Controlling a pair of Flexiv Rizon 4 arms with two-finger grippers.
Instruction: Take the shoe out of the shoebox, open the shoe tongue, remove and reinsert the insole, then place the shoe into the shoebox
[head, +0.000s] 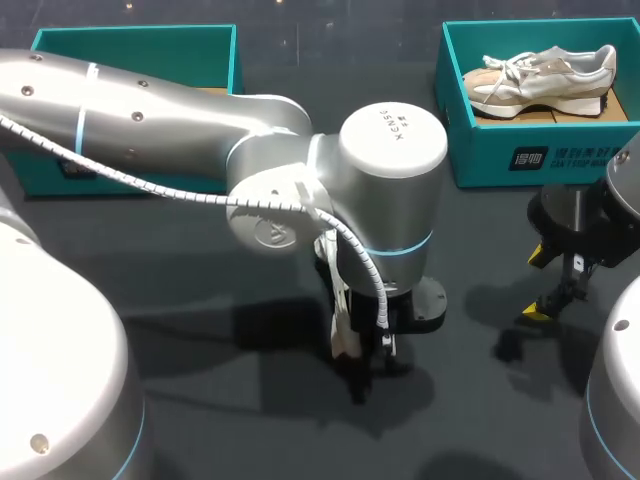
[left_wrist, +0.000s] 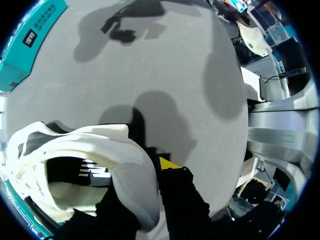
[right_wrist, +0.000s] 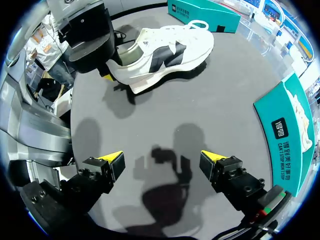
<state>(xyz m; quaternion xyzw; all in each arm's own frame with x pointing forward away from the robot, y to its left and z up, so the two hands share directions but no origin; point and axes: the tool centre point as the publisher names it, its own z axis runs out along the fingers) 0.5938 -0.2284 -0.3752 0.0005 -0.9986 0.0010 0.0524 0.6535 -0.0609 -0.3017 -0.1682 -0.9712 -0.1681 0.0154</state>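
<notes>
The shoe (right_wrist: 165, 52), taken out, is gripped at the heel by the left claw (left_wrist: 150, 172) near the middle of the table (head: 250, 425); the right claw (right_wrist: 162, 162) is held open; later steps are judged undone

table (head: 480, 270): dark grey | far right corner: teal box (head: 480, 150) | inside it: beige-and-white sneaker (head: 545, 80)

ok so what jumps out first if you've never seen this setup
First, the big silver left arm stretched across the table, its left end effector pinching the heel of a white shoe at mid-table. Then the second shoe, lying in the teal shoebox at the far right, with the right end effector open over bare table in front of it.
</notes>
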